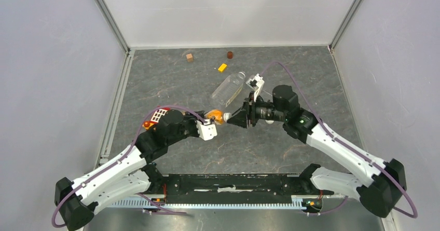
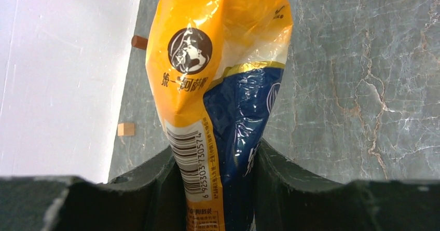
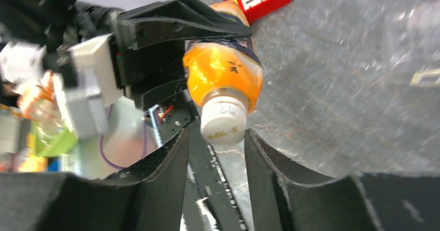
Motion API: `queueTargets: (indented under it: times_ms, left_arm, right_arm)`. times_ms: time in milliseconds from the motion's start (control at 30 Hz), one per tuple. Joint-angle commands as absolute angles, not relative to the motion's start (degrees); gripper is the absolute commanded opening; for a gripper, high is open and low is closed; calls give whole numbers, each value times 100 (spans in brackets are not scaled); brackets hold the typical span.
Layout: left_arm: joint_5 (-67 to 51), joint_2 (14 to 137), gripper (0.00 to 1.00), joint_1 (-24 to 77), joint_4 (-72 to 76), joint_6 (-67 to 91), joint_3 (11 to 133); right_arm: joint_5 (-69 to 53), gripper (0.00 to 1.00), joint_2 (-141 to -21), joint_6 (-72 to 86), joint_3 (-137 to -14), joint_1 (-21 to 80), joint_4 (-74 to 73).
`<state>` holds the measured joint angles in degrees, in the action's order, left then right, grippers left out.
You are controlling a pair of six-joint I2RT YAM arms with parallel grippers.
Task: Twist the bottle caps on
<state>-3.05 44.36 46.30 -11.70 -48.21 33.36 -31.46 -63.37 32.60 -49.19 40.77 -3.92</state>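
My left gripper (image 1: 211, 121) is shut on the small orange bottle (image 1: 216, 117) with the dark blue label, holding it off the table and pointing its neck to the right. In the left wrist view the bottle (image 2: 223, 85) is squeezed between the jaws of that gripper (image 2: 215, 161). A white cap (image 3: 223, 121) sits on the bottle's (image 3: 223, 72) neck. My right gripper (image 3: 214, 137) faces the cap with its jaws slightly apart. The cap lies at their tips, close to the right finger, with a gap on the left. The larger clear bottle (image 1: 228, 88) lies on its side behind.
A wooden cube (image 1: 189, 57), a dark brown cylinder (image 1: 230, 54) and a yellow block (image 1: 222, 67) lie near the back wall. A red and white toy (image 1: 158, 118) sits beside the left arm. Grey walls enclose the table on three sides.
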Motion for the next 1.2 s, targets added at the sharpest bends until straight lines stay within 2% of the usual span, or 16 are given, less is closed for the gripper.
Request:
queueTargets:
  times_ms: [0, 67, 233, 467, 767, 1167]
  left_arm:
    - [-374, 4635, 2, 4645, -1749, -4709, 3711]
    - [-656, 4760, 2, 4617, -2166, -4575, 3890]
    - [-1377, 5180, 2, 4579, -3003, -4346, 4412]
    - [-2275, 5765, 2, 4562, -3622, -4025, 5069]
    - [-2682, 6106, 2, 4562, -3683, -3953, 5375]
    - [-2921, 6294, 2, 4562, -3641, -3985, 5563]
  right_arm:
    - [-3595, 53, -5478, 898, -4665, 4102, 375]
    - [-3752, 60, -5062, -229, -4405, 4104, 390]
    - [-4221, 67, -4342, -2903, -3946, 4104, 132]
    - [-4806, 67, -4508, -5418, -4370, 4104, -1534]
    - [-4845, 65, -4674, -6355, -4517, 4104, -2211]
    - [-4904, 53, -4716, -6409, -4490, 4097, -2170]
